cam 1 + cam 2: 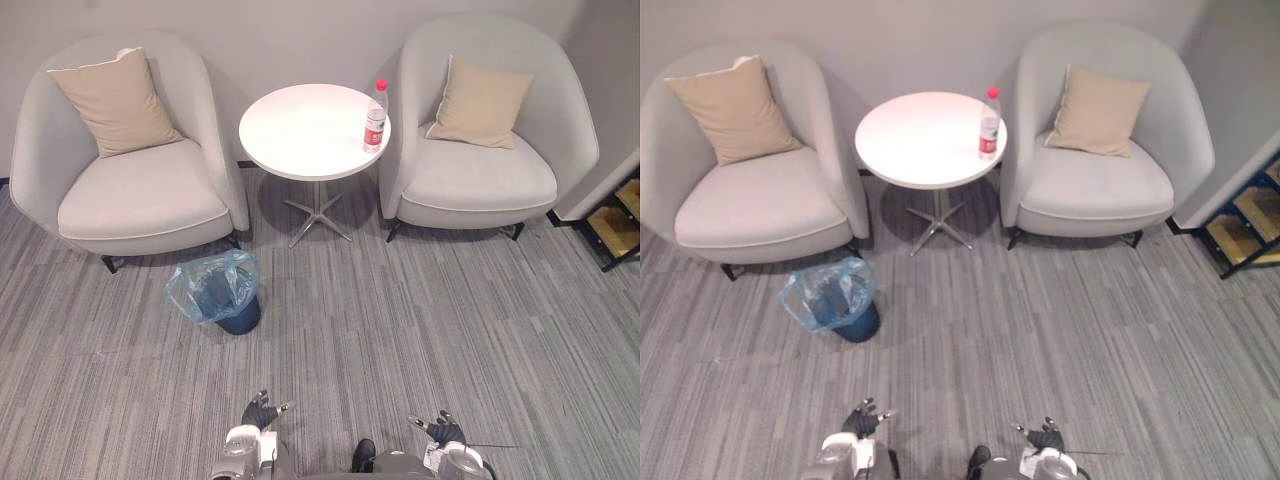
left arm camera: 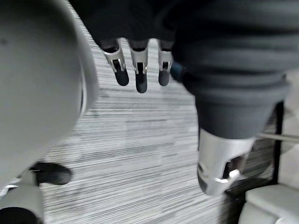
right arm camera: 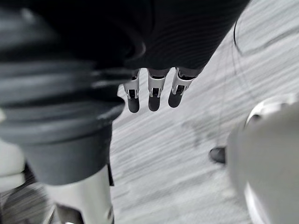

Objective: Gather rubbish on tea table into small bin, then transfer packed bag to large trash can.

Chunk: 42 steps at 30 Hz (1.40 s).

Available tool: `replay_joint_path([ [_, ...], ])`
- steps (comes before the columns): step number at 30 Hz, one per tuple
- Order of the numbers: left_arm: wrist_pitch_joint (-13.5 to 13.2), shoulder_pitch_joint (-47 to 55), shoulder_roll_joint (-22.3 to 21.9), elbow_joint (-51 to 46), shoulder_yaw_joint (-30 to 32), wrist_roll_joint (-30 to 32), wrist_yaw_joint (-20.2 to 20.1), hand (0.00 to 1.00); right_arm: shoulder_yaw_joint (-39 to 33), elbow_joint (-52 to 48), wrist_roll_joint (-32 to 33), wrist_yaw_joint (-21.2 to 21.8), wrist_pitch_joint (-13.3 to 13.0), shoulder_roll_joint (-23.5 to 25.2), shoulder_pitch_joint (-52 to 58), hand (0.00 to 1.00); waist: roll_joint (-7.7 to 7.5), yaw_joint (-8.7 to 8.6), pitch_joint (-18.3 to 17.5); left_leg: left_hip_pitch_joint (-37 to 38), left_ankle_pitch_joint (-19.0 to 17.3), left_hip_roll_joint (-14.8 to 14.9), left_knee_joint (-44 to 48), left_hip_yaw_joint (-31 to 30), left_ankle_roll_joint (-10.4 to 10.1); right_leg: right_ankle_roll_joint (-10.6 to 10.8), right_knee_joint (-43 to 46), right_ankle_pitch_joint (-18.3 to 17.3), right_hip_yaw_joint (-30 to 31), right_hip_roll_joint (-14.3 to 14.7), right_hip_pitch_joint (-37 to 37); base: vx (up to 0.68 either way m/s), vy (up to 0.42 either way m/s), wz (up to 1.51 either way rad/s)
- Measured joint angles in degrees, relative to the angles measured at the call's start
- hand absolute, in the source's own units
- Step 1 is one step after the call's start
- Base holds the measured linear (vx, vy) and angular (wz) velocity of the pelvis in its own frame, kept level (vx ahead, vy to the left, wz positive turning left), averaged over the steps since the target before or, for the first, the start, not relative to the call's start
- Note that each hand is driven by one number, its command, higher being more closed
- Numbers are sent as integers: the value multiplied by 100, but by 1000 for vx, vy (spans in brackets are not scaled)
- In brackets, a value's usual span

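You look down on a grey striped carpet floor (image 1: 420,320). On it, by the wall, sit two big pale grey chairs: the left armchair (image 1: 140,195) and the right armchair (image 1: 480,185). Each has a tan pillow leaning on its back, the left cushion (image 1: 115,100) and the right cushion (image 1: 482,102). Between the chairs stands the round white table (image 1: 300,135) on one thin leg.

The small bin (image 1: 241,318) is dark blue. It stands upright on the floor in front of the left armchair, near the chair's right front corner. A see-through blue bag (image 1: 205,285) lines it. The bag is loose and puffs out wide over the rim, mostly to the left. You cannot tell if anything lies inside it.

A clear bottle (image 1: 375,118) with a red cap and a red label stands upright on the table. It is close to the edge by the right armchair and well apart from the bin.

Both hands are low at the near edge, well apart from the table and the bin. The left hand (image 1: 260,412) has its fingers (image 2: 140,77) straight and loose, holding nothing. The right hand (image 1: 440,428) looks the same: fingers (image 3: 153,95) straight, side by side, with nothing in them.
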Motion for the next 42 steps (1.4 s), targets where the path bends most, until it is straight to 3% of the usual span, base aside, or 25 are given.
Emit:
replay_joint_path([
  [2,1,43,47,-6,51,4,7,0,42,-4,0,0,3,166,10,0,-231,41,-115,209,-13,-348,-521,120,-63,212,-340,100,222,-183,68,199,121,2],
  [3,-3,55,46,5,75,7,4,0,42,-5,0,2,1,215,5,0,-298,45,-149,231,42,-461,-635,162,78,343,-497,193,307,-225,89,201,103,-5],
  [5,9,56,61,-10,83,8,0,0,42,14,-12,9,3,251,-36,0,-309,87,-155,284,40,-517,-548,359,289,385,-638,238,450,-299,206,359,176,-24],
  [7,19,65,60,2,131,6,-7,0,43,4,-50,16,2,274,-45,0,-338,173,-159,631,0,-614,-646,592,353,415,-408,207,708,-453,276,327,157,-49],
  [10,20,76,58,26,119,-19,-12,0,47,-23,-77,35,-5,273,-15,0,-325,228,-198,1111,-76,-652,-1048,722,396,610,826,93,788,-600,-156,186,73,-38],
  [11,28,75,104,29,36,-47,-16,0,53,-65,-158,58,0,300,13,0,-399,216,-236,1342,-245,-733,-1295,708,381,750,2061,33,676,-856,-670,280,46,-6],
  [12,50,84,137,39,23,-50,-13,0,0,-70,-244,61,8,370,40,0,-552,182,-234,1610,-245,-846,-1435,718,384,722,2919,-61,544,-1151,-1001,300,16,3],
  [13,50,114,168,38,14,-56,-9,0,-8,-65,-275,61,12,387,44,0,-579,140,-247,1726,-246,-858,-1479,710,384,627,3120,-181,387,-1245,-1059,327,-60,11],
  [14,61,132,203,41,23,-114,2,0,3,-63,-294,79,25,402,55,0,-591,100,-267,1966,-246,-779,-1582,675,384,396,3182,-469,49,-1268,-1140,286,-112,13],
  [17,58,138,227,68,21,-149,-3,0,5,-59,-297,111,22,393,49,0,-550,-19,-283,2110,-244,-554,-1581,489,381,261,2391,-540,-298,-1044,-1364,276,-172,19],
  [19,59,123,249,190,10,-161,-3,0,3,-23,-296,122,22,378,25,0,-596,-76,-306,2129,-251,-521,-1577,277,344,92,1129,41,-145,-835,-1523,296,-244,28],
  [20,64,120,262,298,15,-160,4,0,-27,37,-290,137,25,316,7,0,-591,-128,-338,2173,-327,-504,-1566,121,157,0,741,548,-19,-688,-1444,271,-190,13],
  [21,65,122,201,367,9,-155,-18,0,-20,100,-293,142,10,199,-74,0,-392,-93,-323,2150,-311,-339,-1544,-37,119,-90,586,633,-51,-502,-1278,298,-184,8],
  [23,40,102,144,418,15,-152,-16,0,-70,337,-293,139,-2,2,-166,0,-319,-87,-288,2205,-269,-406,-2047,-427,31,-105,471,622,1,-443,-1139,246,-123,1],
  [25,35,116,127,514,29,-103,-13,0,-199,537,-291,126,24,-67,-50,0,-218,-150,-306,2213,175,-403,-2352,-546,-180,-74,425,531,-118,-398,-832,199,-66,24],
  [28,24,107,212,462,242,-94,-4,0,-178,548,-277,127,20,21,82,0,-435,-181,-247,1751,-6,-394,-1095,-591,-361,59,170,233,-124,-415,-497,122,-65,35],
  [30,19,87,229,178,362,-95,4,0,40,439,-234,92,21,-16,114,0,-418,-115,-176,713,-26,25,1062,-530,-246,-66,-130,232,-170,-156,-202,65,-42,8],
  [31,10,103,226,129,366,-96,4,0,53,364,-226,76,20,-12,117,0,-353,-26,-107,530,20,160,1617,-509,-143,-119,-173,185,-175,-83,-90,112,20,-19],
  [32,10,112,217,119,426,-95,4,0,41,303,-221,19,22,-24,124,0,-301,-1,-57,473,-174,324,1919,-351,21,-119,-197,98,-148,-37,77,124,48,-11],
  [34,11,102,155,72,420,-95,-1,0,27,196,-158,-6,25,-20,132,0,-261,-51,-42,257,-538,302,1725,-57,57,-88,-292,67,-141,-80,188,152,44,11],
  [36,5,100,79,-72,432,-95,1,0,28,129,-57,-4,21,11,99,0,-256,11,-31,-59,-585,19,1017,95,98,-10,-346,23,-132,-221,243,189,138,3],
  [37,4,128,3,-91,458,-98,1,0,12,126,-58,2,16,-19,96,0,-161,58,-77,-98,77,-248,-149,39,101,168,-323,-73,-33,-243,286,213,171,-16],
  [39,2,138,77,-61,491,-93,6,0,3,161,-57,5,23,95,90,0,-300,188,-177,123,161,-458,-494,172,235,302,-366,-60,427,-309,294,275,122,-21],
  [42,21,101,133,6,516,-73,1,0,-14,144,-91,12,1,278,113,0,-480,174,-283,255,64,-623,-488,394,426,404,-514,-3,849,-428,381,320,125,-15],
])
